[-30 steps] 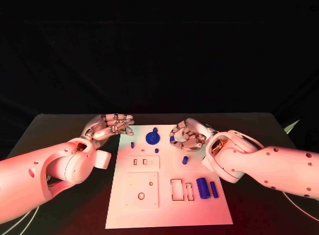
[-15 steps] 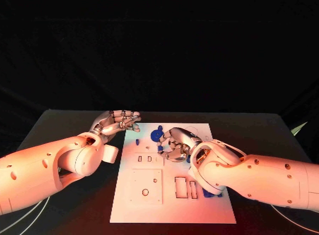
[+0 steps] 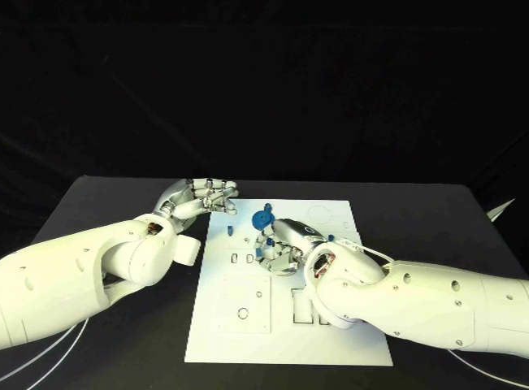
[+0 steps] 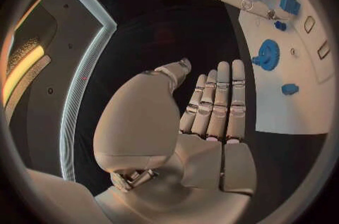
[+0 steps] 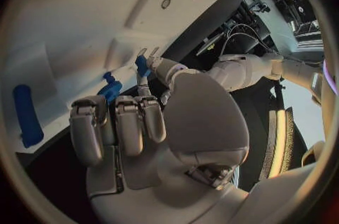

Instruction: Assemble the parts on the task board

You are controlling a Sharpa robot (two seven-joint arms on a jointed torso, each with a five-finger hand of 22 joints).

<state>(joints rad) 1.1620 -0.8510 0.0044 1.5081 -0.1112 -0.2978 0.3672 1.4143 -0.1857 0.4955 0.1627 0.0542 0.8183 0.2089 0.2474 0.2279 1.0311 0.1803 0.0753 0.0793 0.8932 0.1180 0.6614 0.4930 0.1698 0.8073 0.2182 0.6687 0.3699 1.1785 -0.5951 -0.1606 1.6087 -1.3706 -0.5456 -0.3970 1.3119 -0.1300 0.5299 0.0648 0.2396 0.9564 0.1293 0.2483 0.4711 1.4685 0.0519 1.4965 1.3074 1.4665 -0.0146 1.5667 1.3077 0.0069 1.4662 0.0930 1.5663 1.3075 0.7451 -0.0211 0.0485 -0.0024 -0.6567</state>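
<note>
The white task board (image 3: 235, 341) lies in the middle of the black table. A blue gear (image 3: 262, 219) stands at its far end, with a small blue peg (image 3: 232, 230) just left of it. My right hand (image 3: 283, 246) hovers over the board's far half, close to the near side of the gear (image 5: 111, 88), and pinches a small blue part (image 5: 142, 65) between thumb and a finger while the other fingers curl in. My left hand (image 3: 205, 197) is off the board's far left corner, fingers straight and side by side (image 4: 215, 100), holding nothing. In the left wrist view the gear (image 4: 267, 55) and peg (image 4: 290, 88) stand on the board.
Rectangular and round recesses (image 3: 239, 305) mark the board's near half. A long blue cylinder (image 5: 27, 114) lies on the board by my right forearm, which covers the board's right side. Bare black tabletop (image 3: 452, 219) surrounds the board.
My right hand has carried the small blue part leftward over the board, to just on the near side of the gear. The left hand has stayed by the far left corner. The camera has shifted slightly.
</note>
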